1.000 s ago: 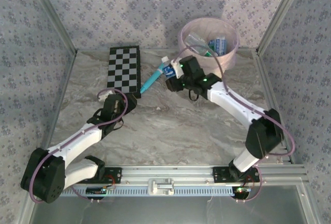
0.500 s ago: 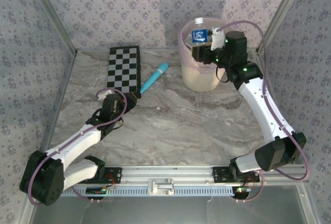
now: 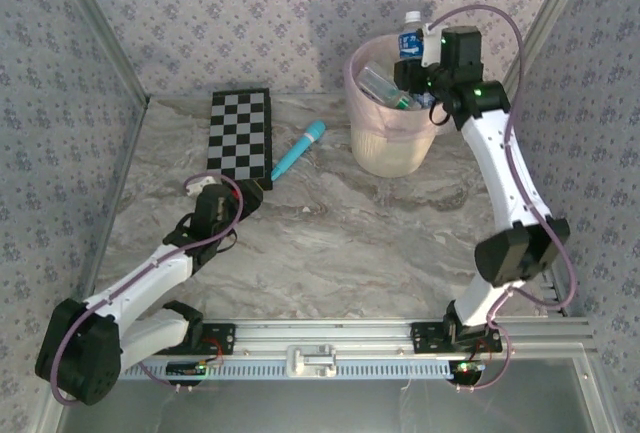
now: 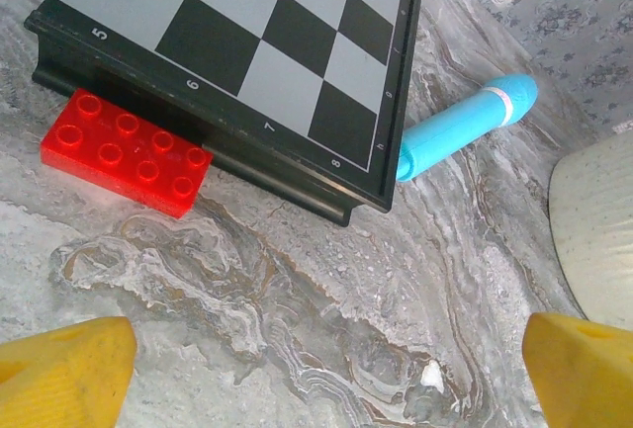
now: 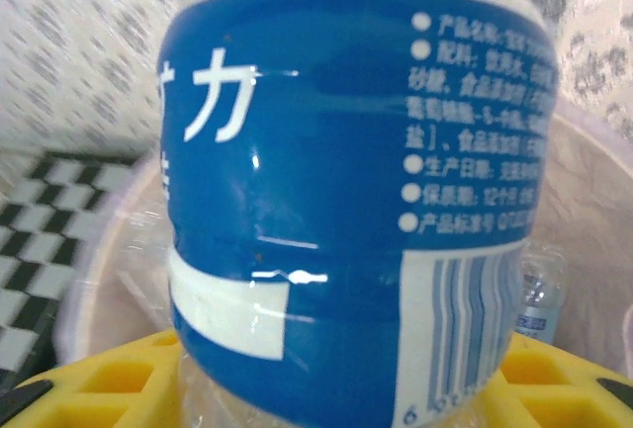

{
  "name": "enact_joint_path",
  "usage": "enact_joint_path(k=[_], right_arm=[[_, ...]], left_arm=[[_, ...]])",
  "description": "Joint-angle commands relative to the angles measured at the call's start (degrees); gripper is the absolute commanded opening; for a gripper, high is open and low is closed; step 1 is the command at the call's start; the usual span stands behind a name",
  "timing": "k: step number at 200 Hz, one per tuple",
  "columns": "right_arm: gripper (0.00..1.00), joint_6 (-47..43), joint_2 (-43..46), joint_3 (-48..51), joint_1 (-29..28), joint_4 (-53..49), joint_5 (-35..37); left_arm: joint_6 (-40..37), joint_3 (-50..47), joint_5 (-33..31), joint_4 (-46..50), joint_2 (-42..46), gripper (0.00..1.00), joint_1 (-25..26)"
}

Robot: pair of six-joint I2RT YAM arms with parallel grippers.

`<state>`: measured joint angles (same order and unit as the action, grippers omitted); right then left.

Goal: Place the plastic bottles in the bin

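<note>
A blue-labelled bottle point(image 5: 346, 211) sits clamped between yellow fingers point(image 5: 99, 384), just above the pink-lined bin point(image 5: 593, 141); another bottle point(image 5: 539, 299) lies inside it, a checkerboard point(image 5: 40, 220) left of it.

This is a robot test cell in a lab, dressed up to look domestic. Two white-and-black arms, the left arm point(image 3: 150, 275) and the right arm point(image 3: 500, 168), are bolted to an aluminium rail point(image 3: 330, 332) along the near edge of the tabletop point(image 3: 330, 243), with bare cables looping beside their links. Slanted metal posts point(image 3: 100, 28) rise from the tabletop's far corners and frame wall panels point(image 3: 250, 13) covered in a repeating floral print, closing in three sides. The tabletop carries a marble pattern. On it sits an unrelated mix of props: a checkerboard point(image 3: 240, 133), a teal wand point(image 3: 298, 150), a red toy brick point(image 4: 127, 151) and, near the far right corner, a pink-lined bin point(image 3: 395, 153).
</note>
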<state>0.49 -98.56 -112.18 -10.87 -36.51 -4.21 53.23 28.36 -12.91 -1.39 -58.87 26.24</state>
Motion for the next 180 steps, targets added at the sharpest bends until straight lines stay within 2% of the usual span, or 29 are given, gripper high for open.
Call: enact_joint_path(k=[1, 34, 66, 103, 126, 155, 180], right_arm=[[0.35, -5.8, -6.0, -9.3, 1.2, -12.3, 2.9], [0.36, -8.7, -14.7, -21.3, 1.4, -21.6, 3.1], [0.45, -9.7, -17.5, -24.4, 1.2, -23.4, 2.7], [0.72, -9.0, -16.4, -24.3, 1.2, -22.0, 2.1], [0.83, -8.5, -14.7, -24.0, 1.2, -20.4, 2.5], [0.86, -7.8, -12.1, -21.7, 1.2, -17.1, 3.3], [0.84, -7.1, -9.9, -17.5, 1.2, -13.2, 3.1]], left_arm=[[-0.3, -0.1, -0.9, 0.8, 1.3, 1.0, -0.4], [-0.1, -0.4, -1.4, 1.0, 2.0, 1.0, -0.4], [-0.2, -0.4, -1.7, 1.5, 2.4, 1.0, -0.4], [-0.3, -0.3, -1.9, 1.7, 2.5, 1.0, -0.4], [-0.2, -0.2, -2.0, 1.4, 2.4, 1.0, -0.4], [-0.3, 0.2, -1.9, 1.3, 2.0, 1.0, -0.4], [-0.4, 0.4, -1.7, 1.2, 1.7, 1.0, -0.4]])
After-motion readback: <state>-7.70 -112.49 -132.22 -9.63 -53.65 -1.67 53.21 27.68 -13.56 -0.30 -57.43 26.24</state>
